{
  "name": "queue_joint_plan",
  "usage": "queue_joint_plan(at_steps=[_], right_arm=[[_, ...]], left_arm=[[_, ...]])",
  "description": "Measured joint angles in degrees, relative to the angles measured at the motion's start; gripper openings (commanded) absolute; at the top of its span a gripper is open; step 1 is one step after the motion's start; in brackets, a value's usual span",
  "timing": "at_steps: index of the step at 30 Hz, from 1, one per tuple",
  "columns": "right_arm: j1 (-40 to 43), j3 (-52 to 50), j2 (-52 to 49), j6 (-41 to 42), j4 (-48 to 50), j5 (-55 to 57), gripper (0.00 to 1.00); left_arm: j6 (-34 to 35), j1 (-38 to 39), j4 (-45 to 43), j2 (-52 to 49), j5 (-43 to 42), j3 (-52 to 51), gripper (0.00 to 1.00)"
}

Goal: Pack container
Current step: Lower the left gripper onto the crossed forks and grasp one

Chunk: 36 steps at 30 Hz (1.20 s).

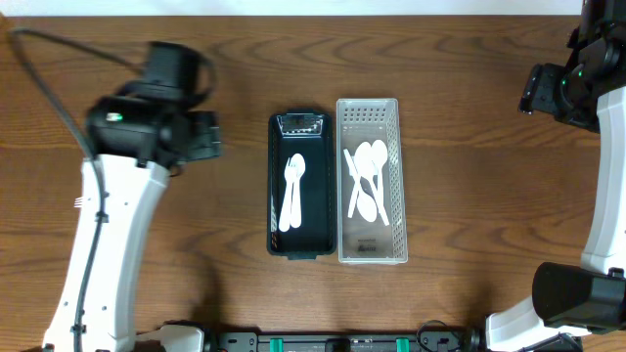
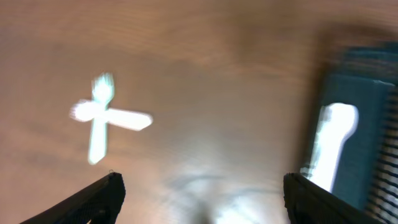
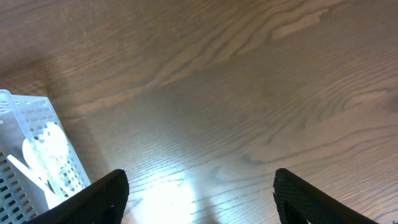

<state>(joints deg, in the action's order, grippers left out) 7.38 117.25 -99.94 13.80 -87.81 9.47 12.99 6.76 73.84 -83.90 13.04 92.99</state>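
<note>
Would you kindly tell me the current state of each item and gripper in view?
Black container: uncovered, two white utensils inside.
White basket: upright, several white spoons inside.
Crossed utensils: loose on table, blurred.
Left gripper: open, empty.
Right gripper: open, empty.

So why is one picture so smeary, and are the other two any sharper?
Left wrist view: blurred all over, the white cutlery and black container smeared. Overhead view: sharp except for the blurred left arm, evenly lit. Right wrist view: crisp wood grain, with glare on the table.
</note>
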Motion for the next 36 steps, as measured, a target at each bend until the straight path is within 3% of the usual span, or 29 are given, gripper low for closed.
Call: queue_joint_plan(at_steps=[7, 15, 23, 36], right_arm=[[0.0, 0.0, 0.0, 0.0, 0.2, 0.0, 0.78], [0.0, 0.0, 0.0, 0.0, 0.0, 0.0, 0.78], [0.0, 0.0, 0.0, 0.0, 0.0, 0.0, 0.78], [0.0, 0.0, 0.0, 0.0, 0.0, -0.7, 0.78]], left_arm=[[-2.7, -17.6, -4.0, -0.5, -2.2, -6.6, 0.91], [-9.1, -29.3, -16.7, -1.4, -7.3, -21.4, 0.98], [-18.5, -35.7, -25.4, -1.6, -8.7, -29.1, 1.00], [-26.2, -41.8, -35.2, -5.6, -9.3, -30.9, 0.99]])
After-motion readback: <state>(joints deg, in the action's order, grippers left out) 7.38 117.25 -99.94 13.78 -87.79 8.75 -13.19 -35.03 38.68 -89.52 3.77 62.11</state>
